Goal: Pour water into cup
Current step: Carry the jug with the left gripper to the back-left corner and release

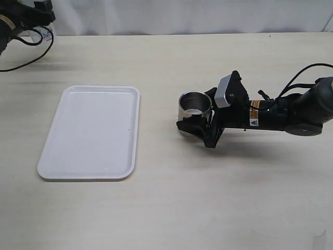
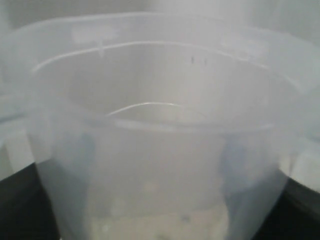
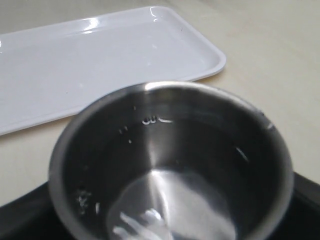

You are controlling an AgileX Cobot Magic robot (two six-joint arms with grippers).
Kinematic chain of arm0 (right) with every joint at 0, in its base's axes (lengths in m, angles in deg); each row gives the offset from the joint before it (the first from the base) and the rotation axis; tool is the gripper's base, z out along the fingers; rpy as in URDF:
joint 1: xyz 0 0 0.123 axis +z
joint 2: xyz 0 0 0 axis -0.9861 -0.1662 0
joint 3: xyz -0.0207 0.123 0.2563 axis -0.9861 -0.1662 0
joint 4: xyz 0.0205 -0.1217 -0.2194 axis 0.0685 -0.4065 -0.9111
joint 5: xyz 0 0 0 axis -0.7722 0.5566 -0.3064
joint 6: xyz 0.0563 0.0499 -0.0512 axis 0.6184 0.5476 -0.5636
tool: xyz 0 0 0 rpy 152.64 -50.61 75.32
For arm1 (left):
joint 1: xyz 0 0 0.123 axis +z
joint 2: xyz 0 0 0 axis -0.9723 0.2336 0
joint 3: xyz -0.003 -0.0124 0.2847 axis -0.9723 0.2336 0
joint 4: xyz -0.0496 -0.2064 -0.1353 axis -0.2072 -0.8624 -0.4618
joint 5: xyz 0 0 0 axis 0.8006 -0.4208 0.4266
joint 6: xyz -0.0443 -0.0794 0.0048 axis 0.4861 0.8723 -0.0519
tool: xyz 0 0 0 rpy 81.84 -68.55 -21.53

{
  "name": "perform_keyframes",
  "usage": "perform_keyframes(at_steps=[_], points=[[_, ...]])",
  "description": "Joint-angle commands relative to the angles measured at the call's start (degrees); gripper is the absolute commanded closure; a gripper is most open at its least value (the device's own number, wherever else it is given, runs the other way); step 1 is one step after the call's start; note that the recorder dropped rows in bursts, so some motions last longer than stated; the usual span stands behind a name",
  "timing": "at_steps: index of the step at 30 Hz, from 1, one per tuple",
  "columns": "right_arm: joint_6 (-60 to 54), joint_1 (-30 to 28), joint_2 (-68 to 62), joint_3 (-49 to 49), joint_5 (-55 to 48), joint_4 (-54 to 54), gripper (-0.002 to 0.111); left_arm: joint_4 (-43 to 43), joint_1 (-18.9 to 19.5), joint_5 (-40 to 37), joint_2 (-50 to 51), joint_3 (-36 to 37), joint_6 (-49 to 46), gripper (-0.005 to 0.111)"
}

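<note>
The right gripper lies low over the table, right of the middle. Its black jaws are closed around the cup, one finger on the near side and one on the far side. The cup stands upright on the table just right of the tray, apart from it. It is a short, straight-sided cylinder of brushed grey steel with no handle. In the right wrist view its inside is mirror-bright, with small droplets on the wall.

The left gripper is at the far left corner. Its wrist view is filled by a jug of clear, cloudy plastic, round with a thick rolled rim, clamped tight between the dark jaws at either side.

The tray is white, glossy plastic, a rectangle with rounded corners and a low raised rim. The table is pale, matt beige.

There are one cup, one jug, one tray and two grippers.
</note>
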Motion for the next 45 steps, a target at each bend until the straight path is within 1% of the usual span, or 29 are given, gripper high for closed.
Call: perform_keyframes(at_steps=[1, 12, 15, 30, 31, 32, 33, 34, 35, 36, 37, 38, 39, 40, 42, 45], points=[[-0.2, -0.2, 0.6, 0.2, 1.9, 1.0, 0.104, 0.2, 0.0, 1.6, 1.5, -0.8, 0.6, 0.107], [-0.2, -0.2, 0.6, 0.2, 1.9, 1.2, 0.104, 0.4, 0.0, -0.2, 2.4, -0.8, -0.9, 0.107], [-0.2, -0.2, 0.6, 0.2, 1.9, 1.2, 0.104, 0.4, 0.0, -2.2, 2.8, -0.8, -1.1, 0.107], [-0.2, -0.2, 0.6, 0.2, 1.9, 1.2, 0.104, 0.4, 0.0, -1.1, 4.0, -0.8, -1.1, 0.106], [-0.2, -0.2, 0.6, 0.2, 1.9, 1.2, 0.104, 0.4, 0.0, -1.1, 4.0, -0.8, -1.2, 0.099], [-0.2, -0.2, 0.6, 0.2, 1.9, 1.2, 0.104, 0.4, 0.0, -1.1, 4.0, -0.8, -1.2, 0.094], [-0.2, -0.2, 0.6, 0.2, 1.9, 1.2, 0.104, 0.4, 0.0, -1.2, 4.0, -0.8, -1.8, 0.077], [-0.2, -0.2, 0.6, 0.2, 1.9, 1.2, 0.104, 0.4, 0.0, -1.3, 4.0, -0.8, -2.1, 0.069], [-0.2, -0.2, 0.6, 0.2, 1.9, 1.2, 0.104, 0.4, 0.0, -1.5, 4.0, -0.8, -2.1, 0.044], [-0.2, -0.2, 0.6, 0.2, 1.9, 1.2, 0.104, 0.2, 0.0, -1.7, 4.0, -0.8, -2.6, 0.029], [-0.2, -0.2, 0.6, 0.2, 1.9, 1.2, 0.104, 0.3, 0.0, -1.7, 4.0, -0.8, -2.6, 0.017], [-0.2, -0.2, 0.6, 0.2, 1.9, 1.2, 0.104, 0.3, 0.0, -2.4, 3.9, -0.8, -2.6, 0.010], [-0.2, -0.2, 0.6, 0.2, 1.9, 1.2, 0.104, 0.3, 0.0, -3.1, 3.9, -0.8, -2.6, 0.007], [-0.2, -0.2, 0.6, 0.2, 1.9, 1.2, 0.104, 0.3, 0.0, -3.9, 3.9, -0.8, -2.6, 0.007], [-0.2, -0.2, 0.6, 0.2, 1.9, 1.2, 0.104, 0.3, 0.0, -5.4, 3.9, -0.8, -2.6, 0.007], [-0.2, -0.2, 0.6, 0.2, 1.9, 1.2, 0.104, 0.3, 0.0, -5.4, 3.5, 0.0, -2.6, 0.007]])
